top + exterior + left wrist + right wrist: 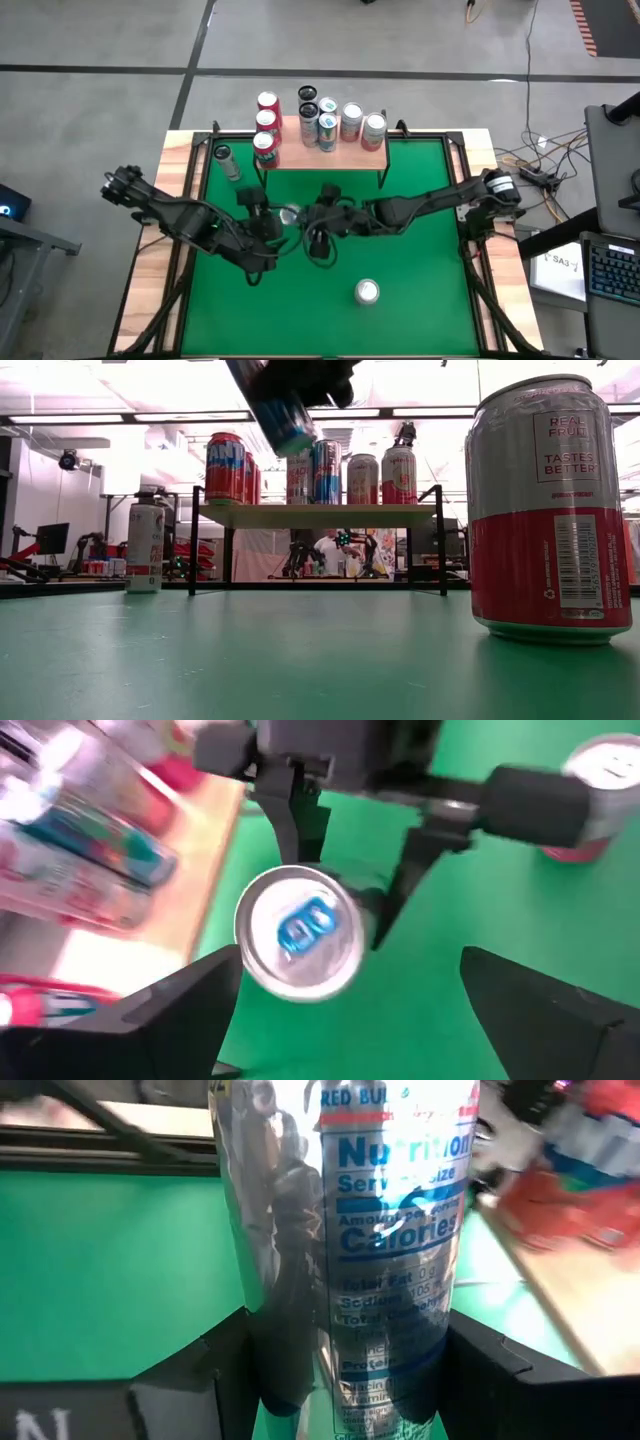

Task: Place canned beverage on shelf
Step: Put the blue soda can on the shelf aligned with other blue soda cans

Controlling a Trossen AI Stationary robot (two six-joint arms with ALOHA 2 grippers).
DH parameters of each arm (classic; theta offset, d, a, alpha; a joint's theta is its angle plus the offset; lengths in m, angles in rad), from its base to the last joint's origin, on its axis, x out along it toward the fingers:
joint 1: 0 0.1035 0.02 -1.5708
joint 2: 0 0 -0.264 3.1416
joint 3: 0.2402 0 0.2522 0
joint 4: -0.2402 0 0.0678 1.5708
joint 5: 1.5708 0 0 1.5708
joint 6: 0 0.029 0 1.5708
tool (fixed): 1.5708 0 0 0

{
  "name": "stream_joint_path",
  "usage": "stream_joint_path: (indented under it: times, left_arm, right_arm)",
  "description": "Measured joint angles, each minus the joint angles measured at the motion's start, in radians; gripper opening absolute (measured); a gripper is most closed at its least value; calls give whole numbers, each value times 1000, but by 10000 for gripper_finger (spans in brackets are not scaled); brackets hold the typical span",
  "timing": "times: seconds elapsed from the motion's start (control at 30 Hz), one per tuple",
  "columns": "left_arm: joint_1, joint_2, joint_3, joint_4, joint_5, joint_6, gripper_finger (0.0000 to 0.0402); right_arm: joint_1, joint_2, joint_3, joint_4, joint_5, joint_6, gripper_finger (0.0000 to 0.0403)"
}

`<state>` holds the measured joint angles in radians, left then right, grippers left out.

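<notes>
Two grippers meet above mid-worktop in a handover: the right gripper (345,850) has its jaws clamped on the slim can (300,930), held in the air, while the left gripper (350,1010) has jaws spread wide, clear of it. Back the left away first, then carry the can level to bare wood on the shelf (355,157).

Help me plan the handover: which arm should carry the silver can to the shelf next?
Right. The right gripper is shut on the silver can, while the left gripper stands open around it. The shelf lies just beyond both.
</notes>
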<state>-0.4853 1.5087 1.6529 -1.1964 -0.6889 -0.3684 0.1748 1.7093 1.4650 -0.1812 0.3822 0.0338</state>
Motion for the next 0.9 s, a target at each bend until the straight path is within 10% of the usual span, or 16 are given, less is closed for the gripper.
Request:
stream_joint_path:
  times: [0.4, 0.9]
  left_arm:
    - [-98, -220, -267, 297, -106, 157, 332]
    - [-110, -553, -927, 1299, -41, 613, 326]
  right_arm:
    - [-148, -69, -184, 290, -30, -23, 210]
    - [-222, -88, -426, 765, 106, 8, 210]
